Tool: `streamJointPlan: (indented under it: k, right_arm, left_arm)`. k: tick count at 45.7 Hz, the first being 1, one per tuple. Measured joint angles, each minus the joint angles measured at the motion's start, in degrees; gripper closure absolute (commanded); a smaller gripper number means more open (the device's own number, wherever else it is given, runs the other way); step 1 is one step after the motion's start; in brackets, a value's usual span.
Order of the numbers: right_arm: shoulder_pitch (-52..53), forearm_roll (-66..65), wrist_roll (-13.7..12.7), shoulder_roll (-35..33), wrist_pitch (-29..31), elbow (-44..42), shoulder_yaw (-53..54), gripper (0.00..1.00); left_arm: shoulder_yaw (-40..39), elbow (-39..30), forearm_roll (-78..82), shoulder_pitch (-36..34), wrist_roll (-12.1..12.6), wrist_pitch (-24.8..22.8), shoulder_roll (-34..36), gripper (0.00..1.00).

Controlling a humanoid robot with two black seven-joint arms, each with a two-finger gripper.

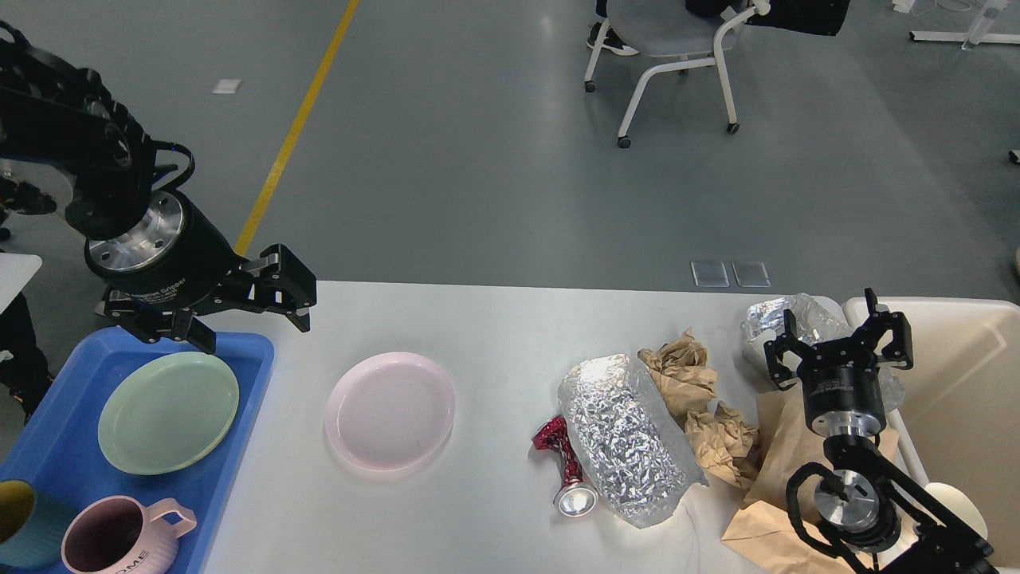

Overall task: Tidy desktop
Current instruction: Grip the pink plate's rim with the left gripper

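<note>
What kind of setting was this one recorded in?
Probably a lab or workshop hall, not a home: bare grey floor with a yellow line, a wheeled chair, and a white table staged with dishes and rubbish.

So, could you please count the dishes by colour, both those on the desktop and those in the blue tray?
Green: 1, the green plate
Pink: 2, the pink plate and the pink mug
Teal: 1, the teal cup
Total: 4
</note>
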Motion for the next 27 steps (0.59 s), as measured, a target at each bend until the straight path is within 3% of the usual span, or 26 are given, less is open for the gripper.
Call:
streamJointPlan:
  k: [11, 18, 24, 27]
  right_arm:
    - [0.00, 0.00, 0.00, 0.00, 0.00, 0.00, 0.00, 0.00]
    - [0.00, 0.00, 0.00, 0.00, 0.00, 0.00, 0.00, 0.00]
    - [0.00, 0.00, 0.00, 0.00, 0.00, 0.00, 0.00, 0.00]
    - [0.00, -0.01, 0.00, 0.00, 0.00, -0.01, 0.00, 0.00]
  left_arm:
    - [-5.96, 4.84, -8.50, 19.77, 0.10, 11.06, 0.79, 0.05]
    - [-12.84, 9.78, -14.15, 33.90, 0.26, 21.41, -0.13, 0.05]
    - [-14.99, 12.05, -20.27, 40.60, 0.31, 29.50, -1.56, 0.05]
    - [-15.57, 12.93, -21.54, 42.75, 0.14, 31.19, -1.64, 0.05]
